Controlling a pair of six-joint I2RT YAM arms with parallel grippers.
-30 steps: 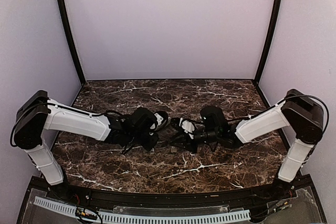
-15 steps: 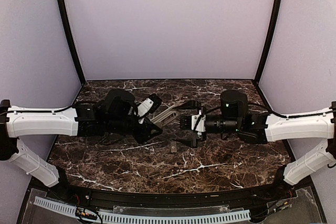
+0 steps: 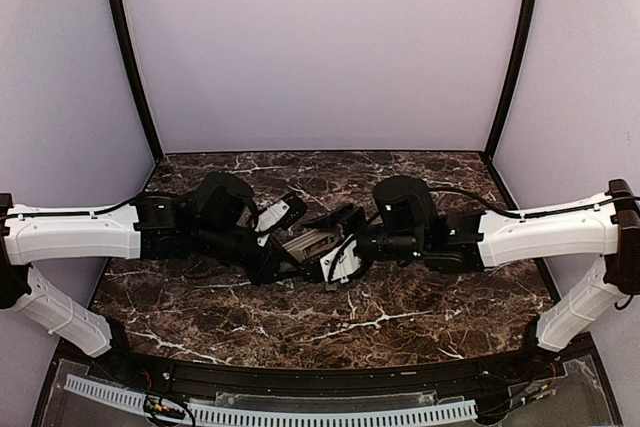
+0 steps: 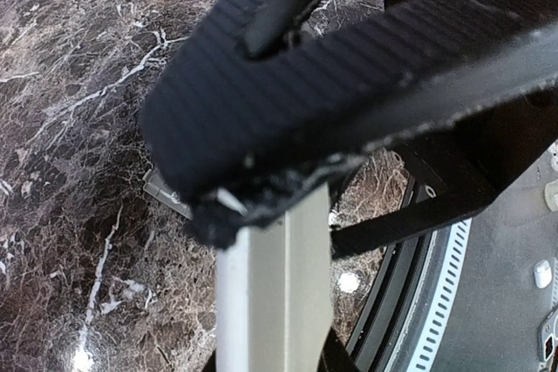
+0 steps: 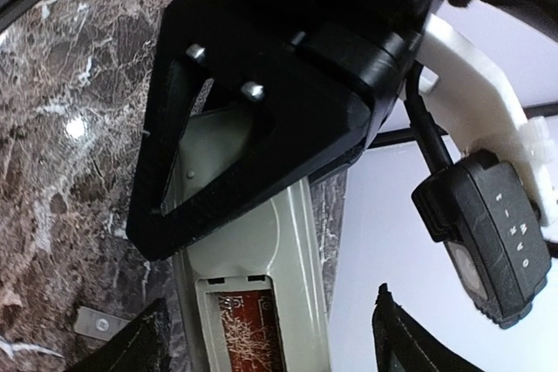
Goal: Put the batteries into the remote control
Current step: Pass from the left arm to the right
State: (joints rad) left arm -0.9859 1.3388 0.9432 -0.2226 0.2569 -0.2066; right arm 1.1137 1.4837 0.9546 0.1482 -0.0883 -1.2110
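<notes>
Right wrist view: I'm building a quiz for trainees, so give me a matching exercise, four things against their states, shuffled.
Things:
1. remote control
2. battery compartment
3. small grey piece
4. right gripper

States:
A. lying flat on the table
B. open, fingers either side of the remote control
C. clamped by the left gripper
D. uncovered, reddish-brown inside

Pairs: 1-C; 2-D; 3-A; 4-B.

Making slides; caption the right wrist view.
Left gripper holds the remote, battery bay open, inside the open right gripper.
</notes>
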